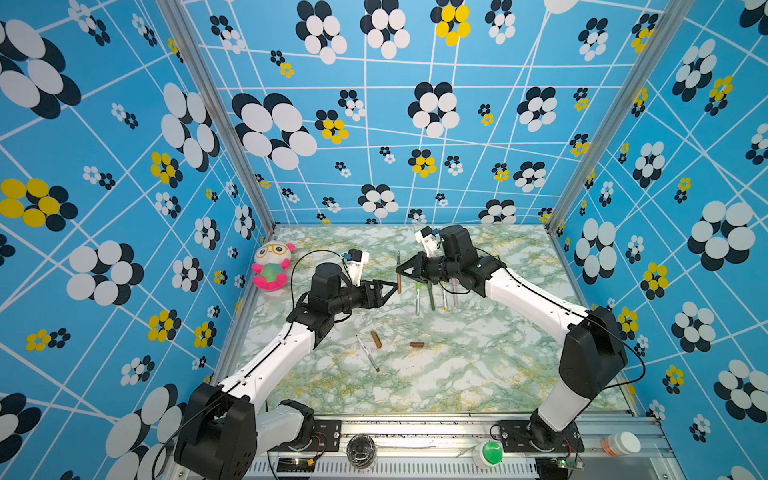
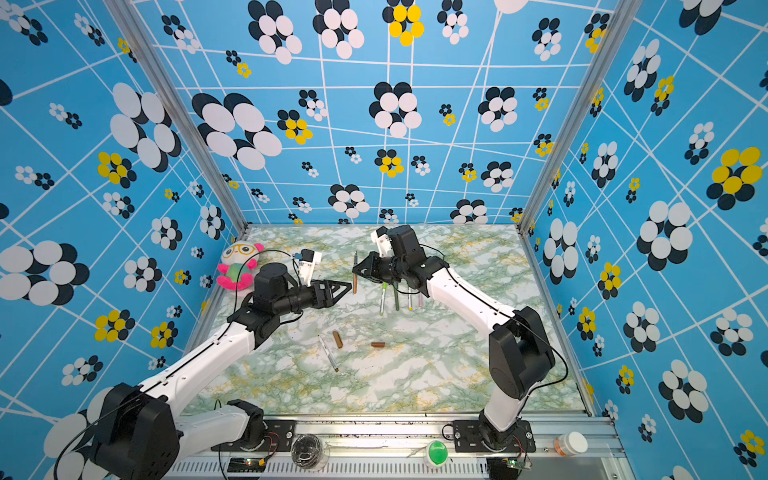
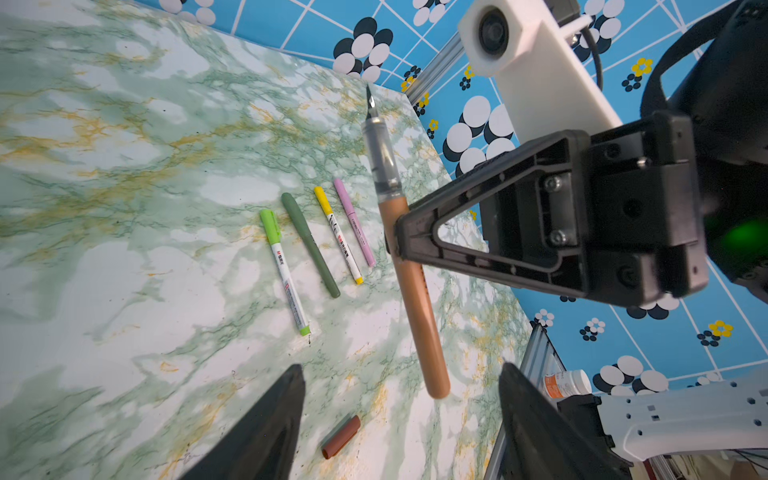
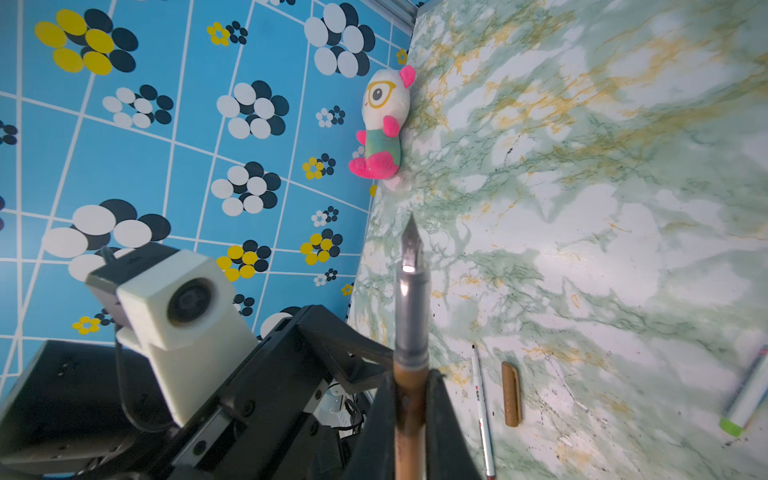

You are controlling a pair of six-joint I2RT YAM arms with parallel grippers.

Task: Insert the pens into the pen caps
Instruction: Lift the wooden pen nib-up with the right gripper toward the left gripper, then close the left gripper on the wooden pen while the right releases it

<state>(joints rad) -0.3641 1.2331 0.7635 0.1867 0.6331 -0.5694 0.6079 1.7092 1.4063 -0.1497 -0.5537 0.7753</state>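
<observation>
A brown pen (image 1: pixel 399 276) with a clear grip and a bare nib hangs above the table, and my right gripper (image 1: pixel 400 272) is shut on its barrel (image 4: pixel 411 316). My left gripper (image 3: pixel 401 370) is open. Its fingers (image 3: pixel 291 399) stand wide on either side of the pen's rounded end (image 3: pixel 436 382) and do not touch it. On the table lie a brown pen cap (image 1: pixel 376 338), a reddish-brown pen cap (image 1: pixel 417 344) and an uncapped white pen (image 1: pixel 368 353). Several capped pens lie in a row: lime (image 3: pixel 284 270), dark green (image 3: pixel 309 245), yellow (image 3: pixel 336 232), pink (image 3: pixel 353 220).
A plush toy (image 1: pixel 272 266) sits at the table's far left edge against the wall. A green button (image 1: pixel 490 453) and a pill bottle (image 1: pixel 621 444) stand on the front rail. Patterned walls close in three sides of the marbled table (image 1: pixel 457 374).
</observation>
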